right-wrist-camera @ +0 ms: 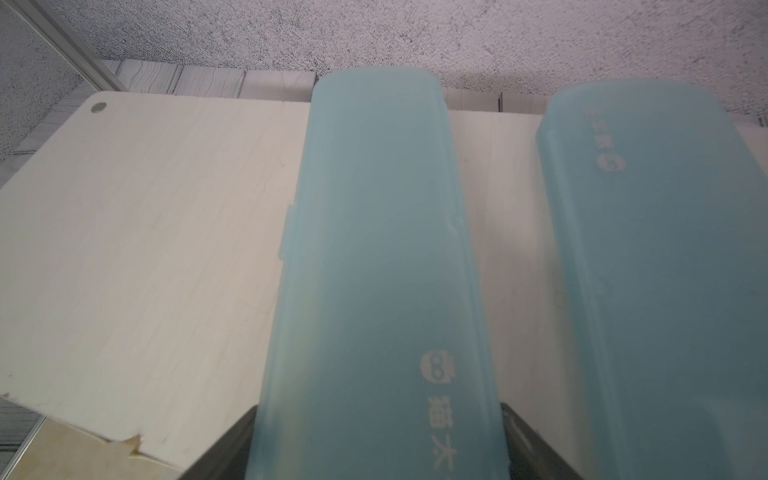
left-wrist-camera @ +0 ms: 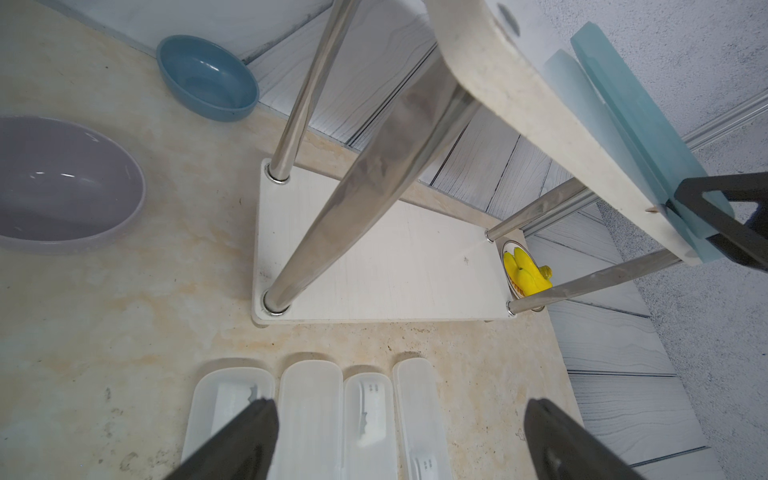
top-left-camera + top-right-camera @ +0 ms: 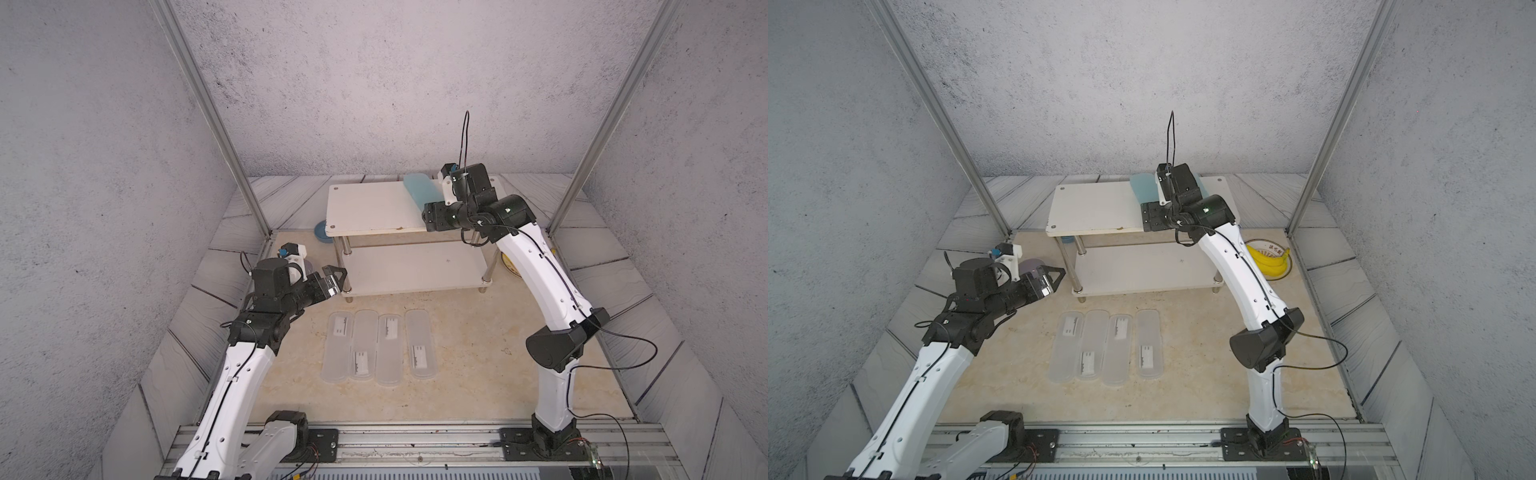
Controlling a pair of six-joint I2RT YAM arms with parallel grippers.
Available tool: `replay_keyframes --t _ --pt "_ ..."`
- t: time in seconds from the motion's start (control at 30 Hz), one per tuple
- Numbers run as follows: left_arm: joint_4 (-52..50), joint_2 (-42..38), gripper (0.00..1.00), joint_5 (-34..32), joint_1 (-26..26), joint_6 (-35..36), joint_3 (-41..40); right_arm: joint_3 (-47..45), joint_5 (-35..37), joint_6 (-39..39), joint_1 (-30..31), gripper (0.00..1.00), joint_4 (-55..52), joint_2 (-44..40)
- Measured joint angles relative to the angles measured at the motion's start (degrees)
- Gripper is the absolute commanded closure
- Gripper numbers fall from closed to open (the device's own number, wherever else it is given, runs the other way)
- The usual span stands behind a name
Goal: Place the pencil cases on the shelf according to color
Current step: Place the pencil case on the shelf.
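Pencil case [image 1: 374, 257], teal, atop shelf [image 1: 145, 249] between right gripper [image 1: 376, 409] jaws; whether clamped, unclear.

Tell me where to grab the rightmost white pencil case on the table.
Probably across its narrow width, from straight above: the white case lies flat, its outer long side is free, and a slim gap parts it from its neighbour.

Two teal cases [image 1: 374, 249] lie atop the shelf [image 3: 365, 208], four frosted cases [image 3: 384, 349] before it.
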Motion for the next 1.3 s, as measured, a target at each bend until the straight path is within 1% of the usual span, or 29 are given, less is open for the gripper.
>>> replay_keyframes --t 0.13,0.23,0.3,0.37,0.63,0.77,0.9,0.93,1.0,1.1,1.17,1.23,1.3 --pt "0.04 0.00 0.01 0.00 0.00 -0.07 -0.07 -0.57 -0.07 0.04 0.00 0.16 0.00 -0.48" --pt "0.15 0.00 0.01 0.00 0.00 -0.09 -0.28 -2.10 -0.50 0.11 0.00 0.12 0.00 -1.73" --pt "0.15 0.00 0.01 -0.02 0.00 -0.09 -0.37 -3.93 -0.83 0.28 0.00 0.09 0.20 -3.17" --pt "0.15 0.00 0.01 -0.02 0.00 -0.09 -0.39 -5.33 -1.09 0.61 0.00 0.00 0.44 -4.37" --pt "0.15 0.00 0.01 -0.09 0.00 -0.07 -0.46 -6.08 -2.16 0.81 0.00 0.00 1.66 -5.31" --pt "0.11 -0.04 0.01 -0.24 0.00 -0.04 -0.48 -2.91 -2.36 -0.57 0.00 0.00 2.05 -5.18" --pt "-0.11 -0.33 0.01 -1.18 0.00 0.35 -0.48 0.52 -2.34 -2.67 0.00 0.01 4.72 -6.01" --pt "-0.22 -0.46 0.01 -1.40 0.00 0.52 -0.50 0.57 -2.29 -3.15 0.00 0.02 5.33 -6.62" --pt "-0.37 -0.79 0.01 -1.77 0.00 0.92 -0.55 0.59 -1.86 -3.63 0.04 0.11 5.66 -8.04" --pt "-0.63 -1.14 0.01 -2.38 0.00 1.42 -0.74 0.48 0.70 -4.24 0.11 0.35 5.38 -10.75" --pt "-0.83 -1.20 0.01 -2.54 0.00 1.51 -0.96 0.31 3.30 -4.74 0.09 0.38 4.33 -12.52" --pt "-0.96 -1.22 0.01 -2.54 0.00 1.66 -1.09 -0.35 6.40 -4.94 -0.24 0.44 2.97 -14.27" --pt "-1.01 -1.25 0.01 -2.49 0.00 1.88 -1.20 -1.55 7.48 -4.66 -2.29 0.49 1.03 -15.93"
